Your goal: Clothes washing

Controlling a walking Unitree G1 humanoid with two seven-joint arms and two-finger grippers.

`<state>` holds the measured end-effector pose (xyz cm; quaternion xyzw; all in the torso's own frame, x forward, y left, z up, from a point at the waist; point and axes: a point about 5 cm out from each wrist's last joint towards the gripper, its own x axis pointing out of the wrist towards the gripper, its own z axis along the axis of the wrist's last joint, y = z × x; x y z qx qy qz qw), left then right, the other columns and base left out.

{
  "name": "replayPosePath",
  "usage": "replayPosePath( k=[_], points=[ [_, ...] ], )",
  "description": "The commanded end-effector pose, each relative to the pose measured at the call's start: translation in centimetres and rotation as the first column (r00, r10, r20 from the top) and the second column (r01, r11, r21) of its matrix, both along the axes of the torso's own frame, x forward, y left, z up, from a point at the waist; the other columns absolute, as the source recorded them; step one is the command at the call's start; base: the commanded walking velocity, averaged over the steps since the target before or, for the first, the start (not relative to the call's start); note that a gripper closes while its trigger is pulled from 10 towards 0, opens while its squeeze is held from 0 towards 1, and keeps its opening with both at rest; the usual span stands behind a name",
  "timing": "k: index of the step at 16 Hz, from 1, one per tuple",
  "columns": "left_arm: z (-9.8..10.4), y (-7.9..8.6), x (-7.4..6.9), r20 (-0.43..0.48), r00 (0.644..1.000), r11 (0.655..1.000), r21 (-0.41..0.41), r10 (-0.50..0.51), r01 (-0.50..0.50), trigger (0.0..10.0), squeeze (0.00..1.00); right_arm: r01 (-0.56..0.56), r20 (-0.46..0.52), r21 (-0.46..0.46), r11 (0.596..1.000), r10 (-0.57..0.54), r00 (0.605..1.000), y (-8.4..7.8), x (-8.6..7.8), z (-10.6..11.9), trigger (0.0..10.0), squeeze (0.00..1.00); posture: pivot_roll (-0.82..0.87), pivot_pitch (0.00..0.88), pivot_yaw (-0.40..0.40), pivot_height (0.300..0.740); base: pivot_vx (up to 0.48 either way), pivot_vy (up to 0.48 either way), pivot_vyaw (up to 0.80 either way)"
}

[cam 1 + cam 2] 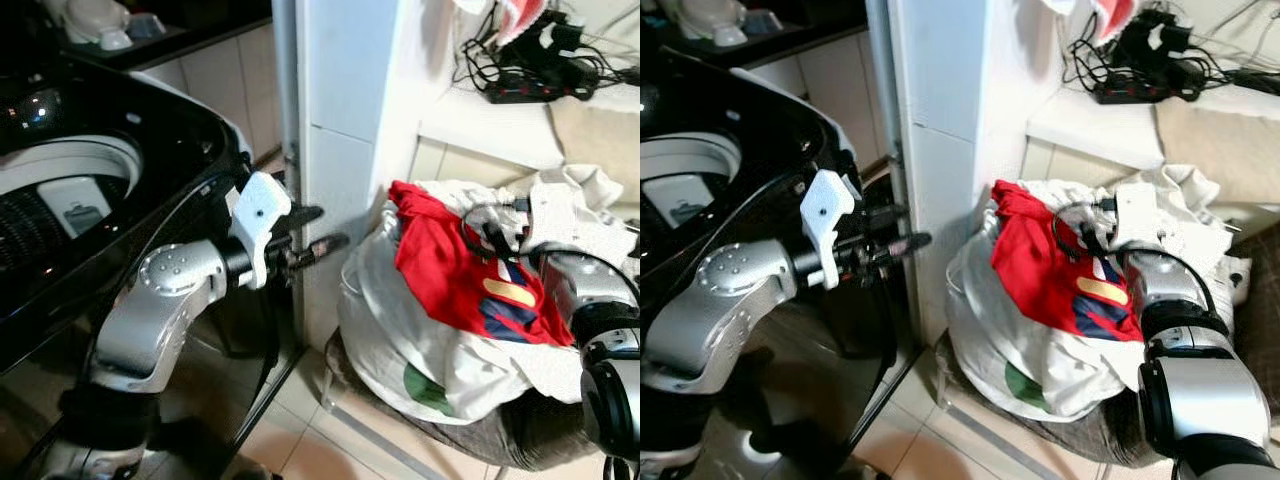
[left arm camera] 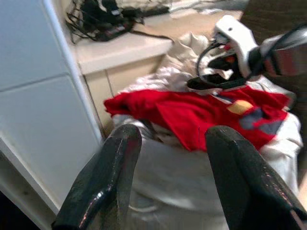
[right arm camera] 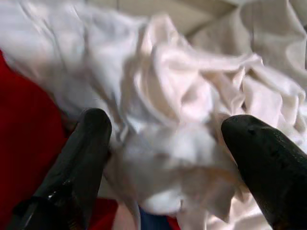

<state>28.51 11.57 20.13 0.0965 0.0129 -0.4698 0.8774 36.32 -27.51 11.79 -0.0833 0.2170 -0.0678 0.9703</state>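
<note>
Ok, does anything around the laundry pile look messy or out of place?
A red garment is draped loosely over the white laundry heap, which bulges over its seat. On the ledge, a power strip sits in tangled cables.

Washer [image 1: 120,190] left; clothes pile [image 1: 450,290] right; pillar [image 1: 345,120] btwn.

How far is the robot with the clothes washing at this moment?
Done: the washing machine stands open. In hand: the right gripper, fingers open, is down on white cloth in the laundry pile, beside the red garment. The left gripper waits open, holding nothing. Left: grasping clothes and loading them all.
</note>
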Motion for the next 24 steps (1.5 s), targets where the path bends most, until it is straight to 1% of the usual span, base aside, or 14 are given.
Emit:
replayPosePath(
  k=[1,2,3,4,7,10,13,21,23,24],
  points=[
    [0.3,-0.3,-0.7,-0.009,0.998,0.998,-0.002,-0.056,0.056,10.0,0.00,0.013,0.001,-0.026,1.000,-0.013,1.000,-0.5,-0.1,0.2,10.0,0.00,0.09,0.000,0.048,0.740,0.000,0.000,0.00],
    [0.5,-0.3,-1.2,-0.013,0.997,0.997,-0.010,-0.080,0.080,10.0,0.00,0.019,-0.003,-0.002,1.000,-0.019,1.000,-0.6,-0.3,-0.3,10.0,0.00,0.10,0.000,0.052,0.740,0.000,0.000,0.00],
    [0.6,-0.3,-1.3,-0.012,0.996,0.996,-0.014,-0.086,0.085,10.0,0.00,0.020,-0.001,0.001,1.000,-0.020,1.000,-0.7,-0.4,-0.4,10.0,0.00,0.10,0.000,0.052,0.740,0.000,0.000,0.00],
    [0.9,-0.4,-1.4,-0.009,0.996,0.995,-0.023,-0.093,0.093,10.0,0.00,0.031,0.007,0.008,0.999,-0.031,0.999,-0.9,-0.5,-0.4,0.0,0.00,0.10,0.000,0.053,0.740,0.000,0.000,0.00],
    [1.0,-0.4,-1.3,-0.013,0.996,0.996,-0.024,-0.085,0.085,10.0,0.00,0.054,0.025,0.004,0.999,-0.054,0.998,-1.3,-0.5,-0.1,0.0,0.00,0.10,0.000,0.053,0.740,0.000,0.000,0.00],
    [0.9,-0.4,-1.3,-0.022,0.997,0.997,-0.017,-0.080,0.079,10.0,0.00,0.063,0.018,0.000,0.998,-0.063,0.998,-1.5,-0.6,-0.2,0.0,0.00,0.09,0.000,0.047,0.740,0.000,0.000,0.00],
    [0.9,-0.3,-1.2,-0.026,0.997,0.997,-0.015,-0.073,0.073,10.0,0.00,0.061,0.005,0.013,0.998,-0.061,0.998,-1.5,-0.6,-0.3,0.0,0.00,0.09,0.000,0.044,0.740,0.000,0.000,0.00],
    [0.7,-0.6,-1.0,-0.029,0.997,0.998,-0.015,-0.068,0.068,10.0,0.00,0.075,0.012,0.045,0.996,-0.076,0.997,-1.7,-0.7,-0.2,0.0,0.00,0.08,0.000,0.041,0.740,0.000,0.000,0.00],
    [0.7,-0.7,-0.9,-0.027,0.998,0.998,-0.017,-0.064,0.064,10.0,0.00,0.075,0.017,0.044,0.996,-0.076,0.997,-1.7,-0.6,-0.1,0.0,0.00,0.08,0.000,0.040,0.740,0.000,0.000,0.00],
    [0.7,-0.8,-0.7,-0.023,0.998,0.998,-0.021,-0.059,0.059,10.0,0.00,0.072,0.032,0.042,0.997,-0.073,0.997,-1.8,-0.5,0.3,0.0,0.00,0.07,0.000,0.039,0.740,0.000,0.000,0.00]
  ],
)
